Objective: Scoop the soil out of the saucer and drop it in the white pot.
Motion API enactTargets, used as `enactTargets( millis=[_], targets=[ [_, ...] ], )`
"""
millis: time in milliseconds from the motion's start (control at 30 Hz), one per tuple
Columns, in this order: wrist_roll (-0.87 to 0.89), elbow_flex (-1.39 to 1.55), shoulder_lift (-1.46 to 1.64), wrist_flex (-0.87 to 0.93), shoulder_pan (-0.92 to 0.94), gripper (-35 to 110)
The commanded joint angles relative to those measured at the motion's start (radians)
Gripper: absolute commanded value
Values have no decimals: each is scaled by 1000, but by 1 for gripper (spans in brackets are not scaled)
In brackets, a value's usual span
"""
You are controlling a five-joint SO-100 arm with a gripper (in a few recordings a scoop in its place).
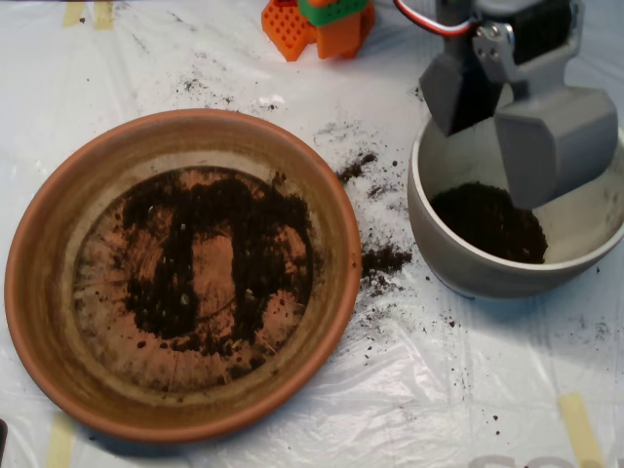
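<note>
No readable text, label, brand, number or sign is showing anywhere; faint grey marks at the bottom edge are staying illegible.

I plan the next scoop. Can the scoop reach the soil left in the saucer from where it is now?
Probably yes. The scoop hangs open over the white pot, and nothing stands between it and the saucer. The soil lies thin and uncovered on the flat bottom.

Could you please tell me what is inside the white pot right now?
The white pot holds a dark heap of soil. The scoop, jaws apart, hangs over its upper right side and covers that part of the inside.
</note>
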Motion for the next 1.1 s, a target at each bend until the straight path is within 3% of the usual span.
enactTargets(
  millis=[0,367,633,833,1067],
  targets=[
    [-6,-52,167,11,60,29],
    [-109,201,273,-26,469,30],
    [-213,804,529,-357,666,32],
    [-249,1103,558,-515,713,21],
    [-287,1157,459,-601,710,36]
  ],
)
